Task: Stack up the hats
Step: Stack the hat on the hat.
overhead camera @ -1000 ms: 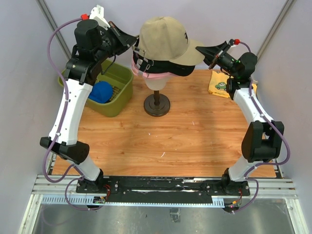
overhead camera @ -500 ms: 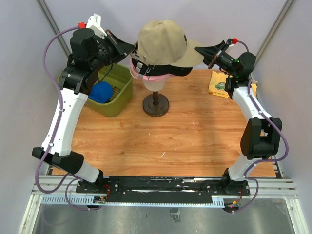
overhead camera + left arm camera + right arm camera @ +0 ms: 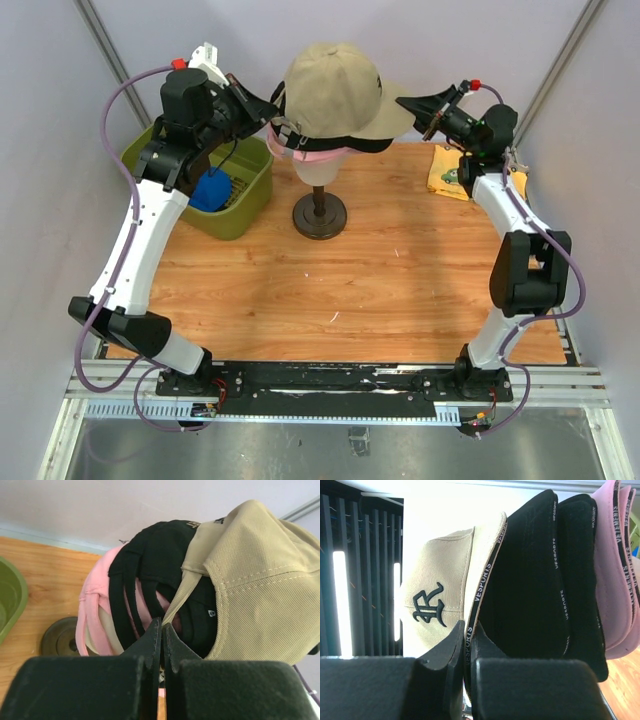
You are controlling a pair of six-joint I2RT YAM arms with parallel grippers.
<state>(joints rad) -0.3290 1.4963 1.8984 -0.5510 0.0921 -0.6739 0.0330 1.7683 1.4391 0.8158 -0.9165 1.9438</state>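
A beige cap [image 3: 335, 88] sits on top of two black caps [image 3: 372, 144] and a pink cap [image 3: 318, 156] on the cream mannequin head. My left gripper [image 3: 272, 108] is at the back of the stack; in the left wrist view it [image 3: 161, 622] is shut on the beige cap's [image 3: 260, 580] back strap. My right gripper [image 3: 412, 108] is at the brim; in the right wrist view it [image 3: 469, 630] is shut on the beige cap's [image 3: 440, 585] brim edge. A blue cap [image 3: 208, 190] lies in the green bin.
The olive-green bin [image 3: 250, 185] stands at the back left. The mannequin's dark stand [image 3: 320, 215] is at the back centre of the wooden table. A yellow printed item [image 3: 448, 170] lies at the back right.
Both grippers have shifted slightly while holding the beige cap. The left arm's upper part swung left and back, and the right gripper moved a little down and left.
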